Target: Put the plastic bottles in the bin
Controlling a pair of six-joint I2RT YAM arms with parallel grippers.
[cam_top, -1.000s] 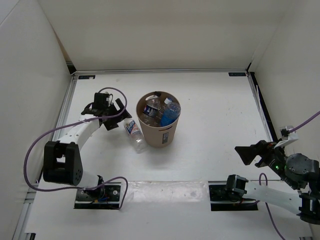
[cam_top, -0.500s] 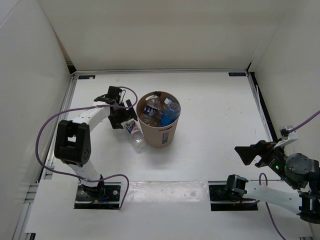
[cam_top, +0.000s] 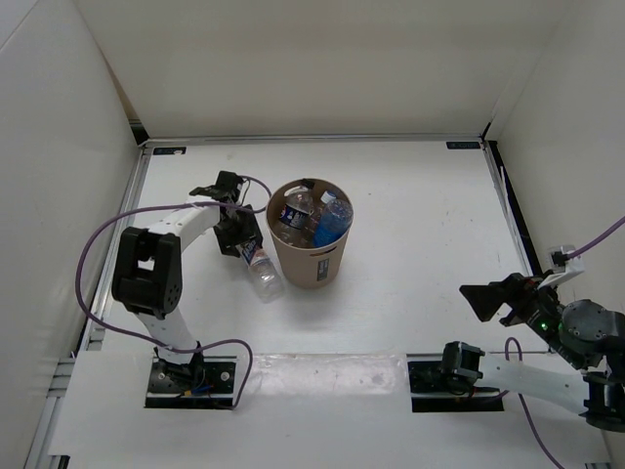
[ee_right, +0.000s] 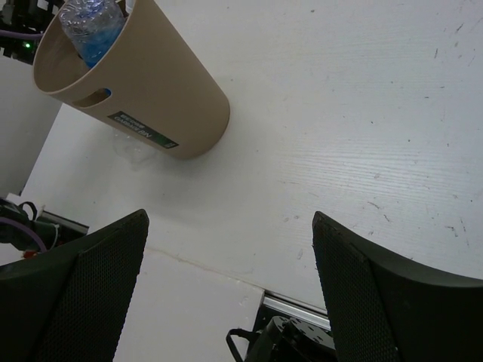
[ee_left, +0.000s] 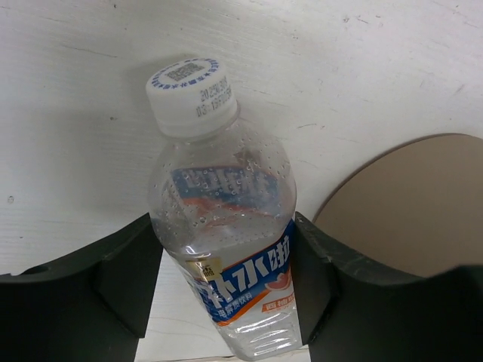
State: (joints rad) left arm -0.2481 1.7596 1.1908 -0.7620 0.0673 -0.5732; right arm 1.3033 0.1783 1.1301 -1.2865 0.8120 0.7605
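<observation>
A clear plastic bottle (cam_top: 262,270) with a white cap and blue label lies on the table just left of the tan bin (cam_top: 318,266). My left gripper (cam_top: 242,244) is shut on it: in the left wrist view both black fingers (ee_left: 128,279) press the sides of the bottle (ee_left: 226,219), with the bin's wall (ee_left: 407,204) close on the right. Several other plastic bottles (cam_top: 309,217) stand inside the bin. My right gripper (cam_top: 488,299) hovers open and holds nothing at the right side, far from the bin (ee_right: 151,90).
White walls enclose the table on the left, back and right. A purple cable (cam_top: 98,254) loops around the left arm. The two arm bases (cam_top: 190,376) sit on a white strip at the near edge.
My left arm moved a little way down over the lying bottle, and its fingers closed from wide open onto it. The right arm has not moved.
</observation>
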